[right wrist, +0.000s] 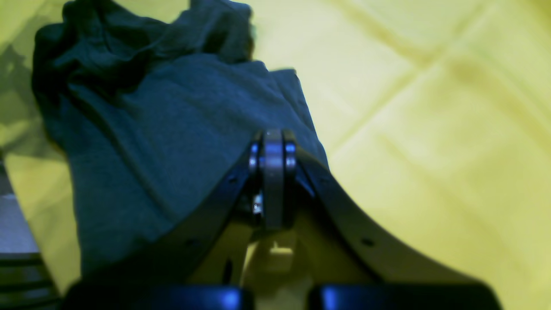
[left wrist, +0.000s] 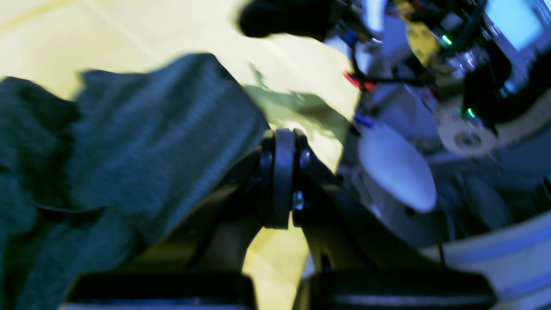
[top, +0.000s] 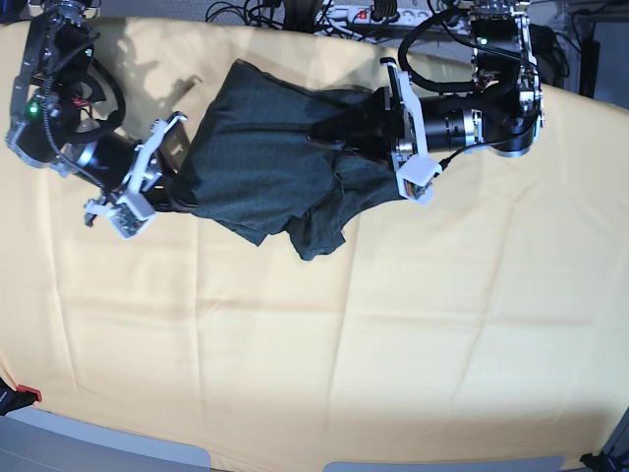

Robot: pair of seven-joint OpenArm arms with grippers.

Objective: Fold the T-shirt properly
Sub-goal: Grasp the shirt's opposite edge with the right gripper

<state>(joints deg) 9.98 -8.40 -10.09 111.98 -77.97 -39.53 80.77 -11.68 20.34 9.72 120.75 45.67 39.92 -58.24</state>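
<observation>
Both grippers shut and empty above a rumpled shirt at the far end of the table.

Nearest lies bare yellow table cover; beyond it the T-shirt sits bunched between the arms. The right gripper is pressed together on nothing above the fabric, the left gripper likewise. Risk, as I judge it: thin knit slipping from either pinch, or several layers being caught, leaving the shirt twisted when spread.
</observation>
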